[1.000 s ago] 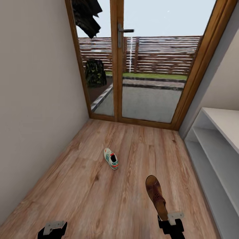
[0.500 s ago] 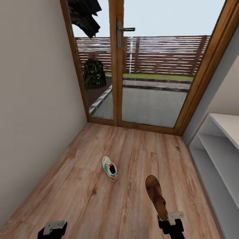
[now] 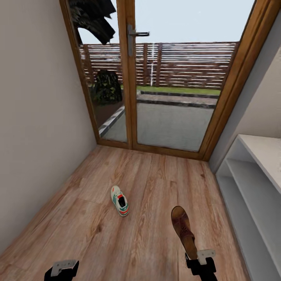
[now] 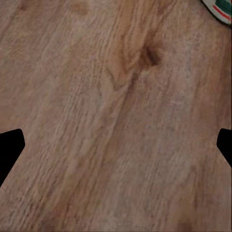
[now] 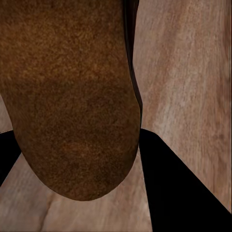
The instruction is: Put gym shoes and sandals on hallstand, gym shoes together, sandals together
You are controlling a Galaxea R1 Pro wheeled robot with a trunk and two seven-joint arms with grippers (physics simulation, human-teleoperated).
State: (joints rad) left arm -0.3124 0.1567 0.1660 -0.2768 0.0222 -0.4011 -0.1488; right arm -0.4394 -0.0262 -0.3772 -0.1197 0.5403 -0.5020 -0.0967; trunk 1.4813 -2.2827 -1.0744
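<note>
One gym shoe (image 3: 119, 200), white with green stripes and red accents, lies on the corridor floor (image 3: 148, 183) ahead and slightly left; its edge also peeks into the left wrist view as the gym shoe (image 4: 220, 7). A brown sandal (image 3: 184, 231) sticks out forward from my right gripper (image 3: 199, 259), which is shut on its heel end. Up close, the sandal's footbed (image 5: 72, 96) sits between the dark fingers (image 5: 179, 193). My left gripper (image 3: 62, 269) hangs low at the left, open over bare planks, its fingers (image 4: 9, 150) wide apart. The white hallstand (image 3: 249, 183) stands along the right wall.
A glazed wooden door (image 3: 132, 78) with a metal handle (image 3: 136, 34) closes the corridor's far end. A plain wall (image 3: 35, 117) runs along the left. The floor is open between the gym shoe and the hallstand.
The whole picture has shifted, so the camera moved: door and gym shoe now sit further left. The sandal stays in my right gripper, and both grippers keep their places in view.
</note>
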